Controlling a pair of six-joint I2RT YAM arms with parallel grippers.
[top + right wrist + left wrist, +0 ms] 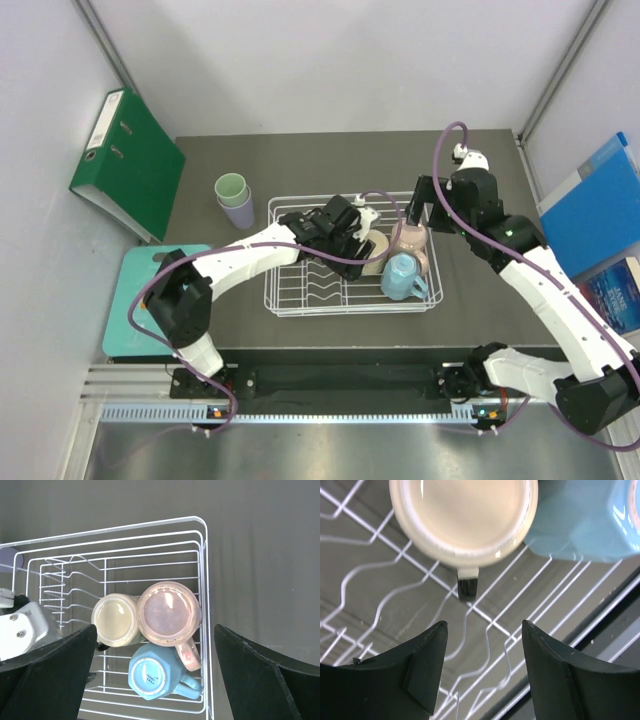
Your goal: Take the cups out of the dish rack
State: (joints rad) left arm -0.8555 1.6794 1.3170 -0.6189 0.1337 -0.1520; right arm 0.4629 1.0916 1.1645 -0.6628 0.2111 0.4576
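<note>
Ahead of the left gripper (485, 624), cream cup (465, 515) and blue cup (580, 525) are cropped by the wrist view's top edge.

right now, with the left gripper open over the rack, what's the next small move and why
Probably ease the left gripper forward until its open fingers straddle the cream cup, then close. In the left wrist view that cup sits just beyond the fingertips, nothing is held, and the blue cup sits close beside it, so stay centred.
</note>
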